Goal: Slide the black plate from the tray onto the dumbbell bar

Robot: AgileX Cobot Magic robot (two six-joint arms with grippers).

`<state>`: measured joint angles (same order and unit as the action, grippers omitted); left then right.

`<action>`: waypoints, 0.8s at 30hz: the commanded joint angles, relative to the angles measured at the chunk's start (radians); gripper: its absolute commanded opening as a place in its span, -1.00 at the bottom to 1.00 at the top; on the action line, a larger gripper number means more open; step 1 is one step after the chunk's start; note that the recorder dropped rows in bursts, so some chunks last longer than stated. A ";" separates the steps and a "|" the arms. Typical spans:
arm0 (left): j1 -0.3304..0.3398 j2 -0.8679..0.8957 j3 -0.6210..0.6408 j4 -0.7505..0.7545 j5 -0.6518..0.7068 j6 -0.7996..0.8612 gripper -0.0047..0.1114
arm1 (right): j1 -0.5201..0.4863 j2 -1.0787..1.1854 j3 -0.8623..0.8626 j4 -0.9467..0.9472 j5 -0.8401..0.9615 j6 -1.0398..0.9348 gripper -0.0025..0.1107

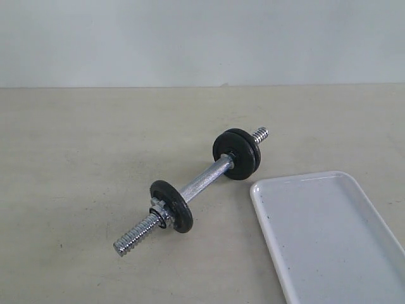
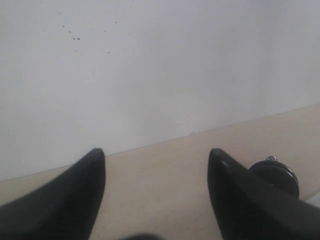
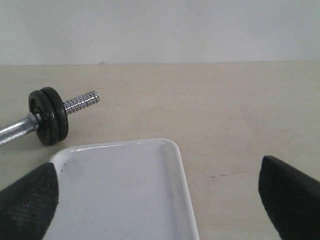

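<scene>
Jaws: the left gripper (image 2: 156, 152) is standing with its jaws well apart and holding nothing; the right gripper (image 3: 157, 165) is spreading its jaws wide, also holding nothing.
Arms: neither is showing in the exterior view, so both are hanging clear of the work.
Dumbbell bar: the dumbbell bar (image 1: 205, 179) is lying slantwise on the table (image 1: 95, 145), just beside the tray's corner but not touching it.
Tray: the tray (image 1: 329, 247) is showing no disc on the part in view; its near edge is running out of frame.
Black plate: the black plate (image 3: 59, 119) is most likely sitting as the outer of two discs pressed together at the bar's far end, with bare thread poking beyond it.
Near end: a single disc (image 1: 172, 206) is sitting behind a chrome nut (image 1: 158, 206).
Step in hand: the sliding is looking done, and the arms are idling.
Next move: nothing more than keeping clear is being called for, unless the far plate is needing a nut.
</scene>
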<state>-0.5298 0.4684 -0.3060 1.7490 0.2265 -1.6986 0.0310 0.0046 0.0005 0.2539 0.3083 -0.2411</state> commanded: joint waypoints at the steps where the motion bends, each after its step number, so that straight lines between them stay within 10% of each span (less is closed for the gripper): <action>1: 0.000 -0.001 0.003 -0.005 0.002 -0.014 0.04 | 0.002 -0.005 0.000 0.011 -0.027 0.004 0.88; 6: 0.000 -0.001 0.003 -0.005 0.002 -0.014 0.04 | 0.002 -0.005 0.000 -0.540 -0.016 0.556 0.88; 11: 0.000 -0.001 0.003 -0.005 0.002 -0.014 0.04 | 0.002 -0.005 0.000 -0.378 -0.003 0.283 0.88; 24: 0.000 -0.001 0.003 -0.005 0.002 -0.014 0.04 | 0.002 -0.005 0.000 -0.285 0.021 0.344 0.88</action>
<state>-0.5298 0.4684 -0.3060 1.7490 0.2265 -1.6986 0.0310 0.0046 0.0005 -0.0292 0.3302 0.0995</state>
